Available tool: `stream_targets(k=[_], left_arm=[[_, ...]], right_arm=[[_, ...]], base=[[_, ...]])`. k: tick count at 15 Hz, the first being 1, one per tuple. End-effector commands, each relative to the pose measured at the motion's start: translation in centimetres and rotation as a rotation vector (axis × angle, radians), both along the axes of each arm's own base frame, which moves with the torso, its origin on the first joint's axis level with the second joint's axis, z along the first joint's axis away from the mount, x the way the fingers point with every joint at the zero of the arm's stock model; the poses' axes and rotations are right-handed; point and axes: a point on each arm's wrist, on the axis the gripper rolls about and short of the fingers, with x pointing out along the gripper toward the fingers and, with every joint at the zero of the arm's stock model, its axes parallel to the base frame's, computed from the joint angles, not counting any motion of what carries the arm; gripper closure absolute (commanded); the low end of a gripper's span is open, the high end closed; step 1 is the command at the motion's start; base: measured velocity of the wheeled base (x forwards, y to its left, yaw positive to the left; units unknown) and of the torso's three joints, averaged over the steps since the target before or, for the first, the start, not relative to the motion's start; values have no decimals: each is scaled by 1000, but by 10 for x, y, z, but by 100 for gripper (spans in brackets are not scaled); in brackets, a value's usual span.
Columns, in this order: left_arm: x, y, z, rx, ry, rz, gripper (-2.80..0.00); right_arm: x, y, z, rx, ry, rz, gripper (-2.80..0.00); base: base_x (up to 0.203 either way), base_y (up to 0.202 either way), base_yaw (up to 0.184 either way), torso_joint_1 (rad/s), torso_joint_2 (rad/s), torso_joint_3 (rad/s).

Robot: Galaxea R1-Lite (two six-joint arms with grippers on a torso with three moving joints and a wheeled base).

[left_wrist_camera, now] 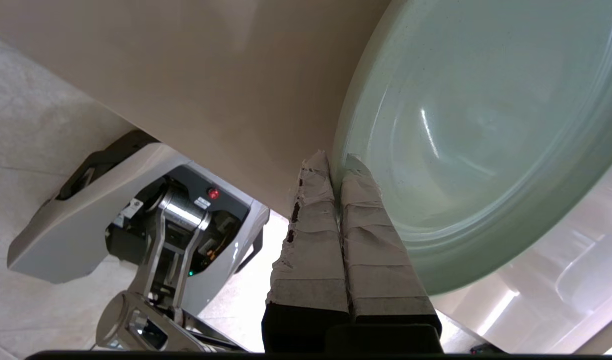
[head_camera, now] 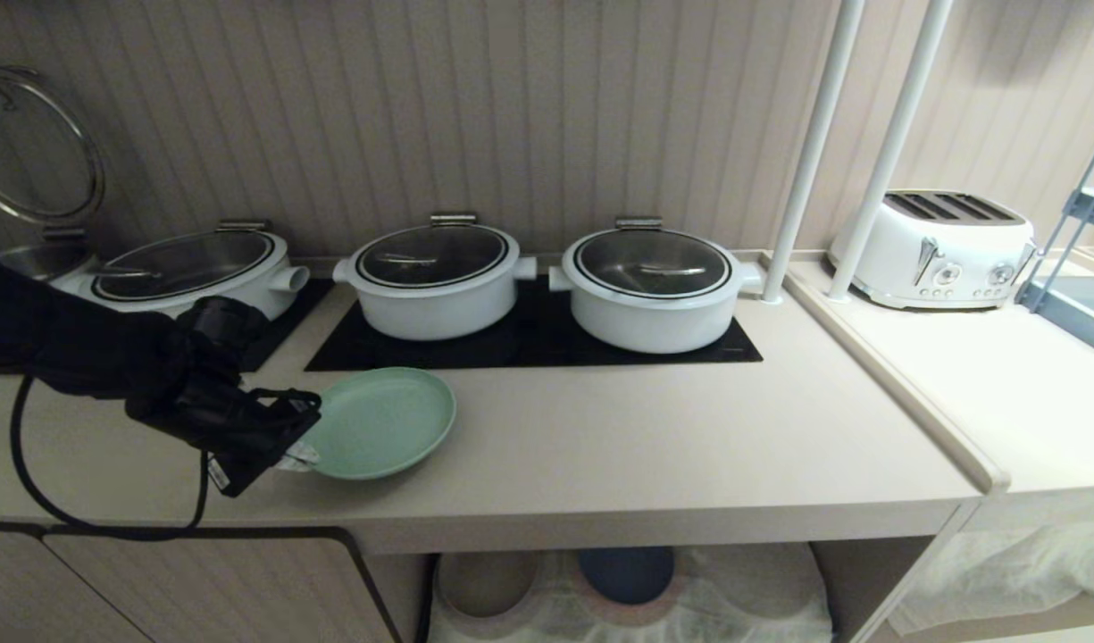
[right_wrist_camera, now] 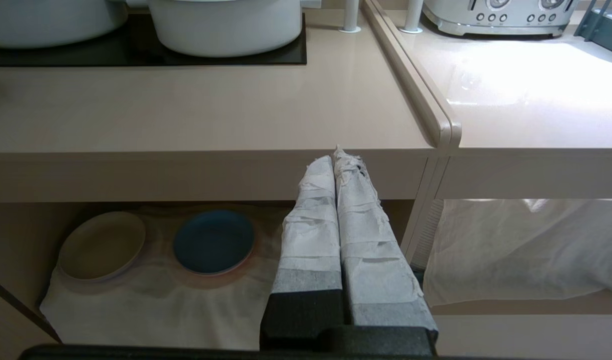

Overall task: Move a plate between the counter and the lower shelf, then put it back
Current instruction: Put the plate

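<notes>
**Plate pinched at its rim, low over the counter**

Lower left of the head view: your left pincer [head_camera: 301, 451] is clamped on the near-left rim of the plate [head_camera: 381, 421], wrapped fingers [left_wrist_camera: 365, 235] pressed together over the edge. The plate sits at centre-left of the counter [head_camera: 654, 438], in front of the hob; I cannot tell if it is fully down or tilted off the surface. An edge pinch will likely let it sag, so keep the wrist level and move slowly. Bottom centre: the lower shelf [head_camera: 761, 598] holds a blue plate [head_camera: 627, 572] and an off-white plate [right_wrist_camera: 102, 245]. Right pincer [right_wrist_camera: 338, 162] hangs together before the counter edge, idle.
</notes>
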Motion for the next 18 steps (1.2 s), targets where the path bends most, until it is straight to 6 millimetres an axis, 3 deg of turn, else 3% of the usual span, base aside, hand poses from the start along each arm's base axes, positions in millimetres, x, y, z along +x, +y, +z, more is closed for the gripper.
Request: stream_targets(k=[1,18], left_arm=[[2,0,-5,-4,17,4,0],[17,-1,-15,-22,24,40,0]], right_arm=[[0,0,0,-1,1,0,0],[0,0,0,-1,0,0,0]], base=[[0,0,0,0,0,0],[0,0,0,0,0,0]])
